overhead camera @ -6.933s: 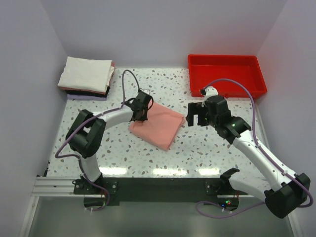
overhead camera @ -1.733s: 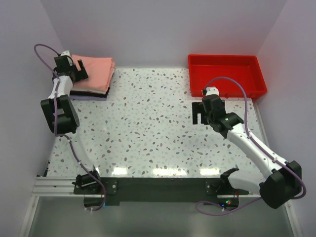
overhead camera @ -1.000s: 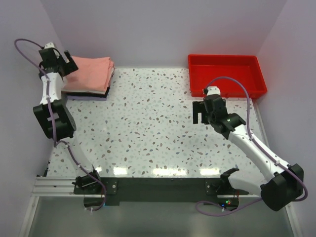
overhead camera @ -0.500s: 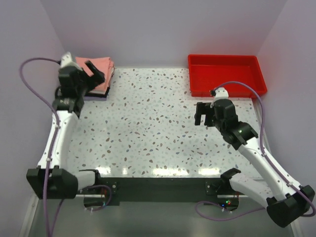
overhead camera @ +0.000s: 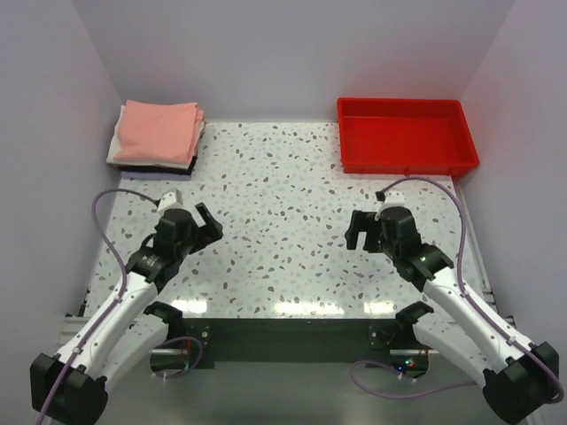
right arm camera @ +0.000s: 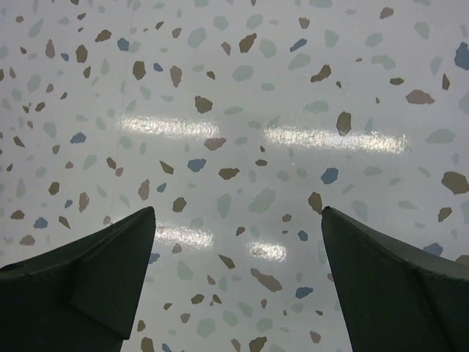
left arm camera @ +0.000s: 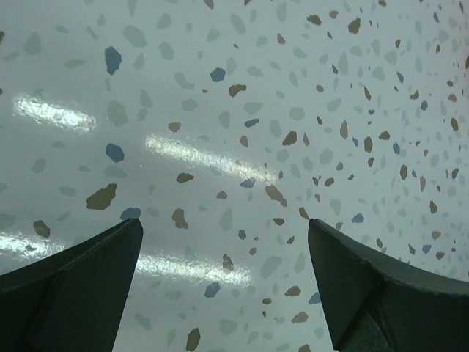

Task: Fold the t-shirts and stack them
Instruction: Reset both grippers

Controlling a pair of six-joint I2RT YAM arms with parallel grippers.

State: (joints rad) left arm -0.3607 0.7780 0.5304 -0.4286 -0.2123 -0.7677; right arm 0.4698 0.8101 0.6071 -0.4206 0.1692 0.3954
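The folded t-shirts lie in one stack at the table's back left corner, the salmon-pink one [overhead camera: 157,128] on top, with white [overhead camera: 124,158] and dark layers under it. My left gripper [overhead camera: 207,225] hovers open over the speckled table near the front left, a short way in front of the stack. My right gripper [overhead camera: 358,228] stands open at the front right. In the left wrist view the left gripper [left arm camera: 223,226] has only bare table between its fingertips. In the right wrist view the right gripper [right arm camera: 238,213] holds nothing either.
A red plastic tray [overhead camera: 469,140] sits at the back right with nothing showing inside it. Pale walls close in the table on the left, back and right. A metal rail [overhead camera: 266,332] runs along the near edge between the arm bases.
My left arm has swung back from the stack at the back left to the front left of the table. The right arm has drawn slightly nearer. The pink t-shirt stays on the stack.
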